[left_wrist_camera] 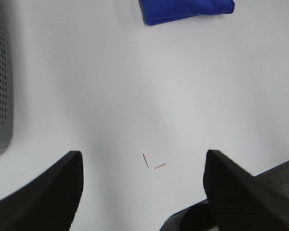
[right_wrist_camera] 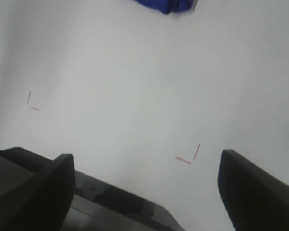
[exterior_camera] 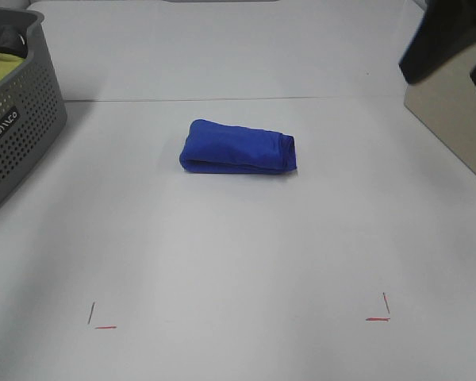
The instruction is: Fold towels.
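The blue towel lies folded into a compact bundle mid-desk, well clear of the grey perforated basket. Left pincer and right pincer both stand released and empty, high above the table. Folding appears complete; hold both arms clear and avoid disturbing the bundle.

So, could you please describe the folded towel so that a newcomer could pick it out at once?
Start at the white table, with the grey perforated plastic basket at its left edge. Near the table's middle, apart from the basket, lies the deep royal-blue fuzzy towel, folded into a compact bundle, the only blue thing there.
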